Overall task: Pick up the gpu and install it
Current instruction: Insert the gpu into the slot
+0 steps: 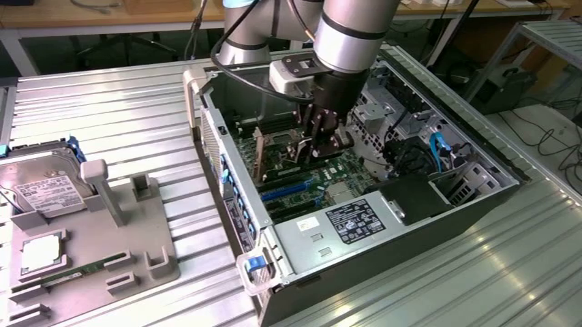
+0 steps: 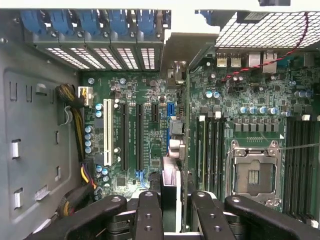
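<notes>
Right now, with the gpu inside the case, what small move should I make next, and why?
Probably ease it slowly straight down. The fingers clamp the gpu edge-on and upright above the motherboard, not yet seated; I cannot tell whether a slot lies exactly beneath, so watch for it.

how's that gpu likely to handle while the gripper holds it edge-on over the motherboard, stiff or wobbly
Probably stiff: the gpu shows as a thin, straight card between the gripper fingers. Held by a narrow edge, it could tilt if nudged sideways. Likely fragile too, hanging close above the crowded motherboard inside the computer case.
</notes>
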Controlling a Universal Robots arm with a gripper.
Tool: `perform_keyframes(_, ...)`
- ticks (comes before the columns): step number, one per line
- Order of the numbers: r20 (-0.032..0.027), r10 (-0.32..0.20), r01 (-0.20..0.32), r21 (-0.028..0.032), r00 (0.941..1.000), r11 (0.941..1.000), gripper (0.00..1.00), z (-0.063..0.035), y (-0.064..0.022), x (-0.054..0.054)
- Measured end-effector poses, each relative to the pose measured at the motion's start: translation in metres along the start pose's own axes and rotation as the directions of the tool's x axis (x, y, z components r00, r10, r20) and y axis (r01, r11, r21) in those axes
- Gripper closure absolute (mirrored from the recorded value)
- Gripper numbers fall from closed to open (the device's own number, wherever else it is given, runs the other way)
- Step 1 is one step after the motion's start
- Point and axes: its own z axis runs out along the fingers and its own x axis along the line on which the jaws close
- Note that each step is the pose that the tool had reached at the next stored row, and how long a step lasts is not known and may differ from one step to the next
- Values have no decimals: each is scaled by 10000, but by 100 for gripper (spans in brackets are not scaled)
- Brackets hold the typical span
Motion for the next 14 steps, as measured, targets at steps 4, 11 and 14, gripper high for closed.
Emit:
perform_keyframes(4, -1, 0, 0, 58, 10000, 10000, 72, 29, 5, 0)
perform_keyframes(11, 8, -1, 1, 68, 10000, 10000, 72, 72, 7, -2)
perform_keyframes(14, 25, -2, 2, 73, 10000, 10000, 72, 75, 22, -4)
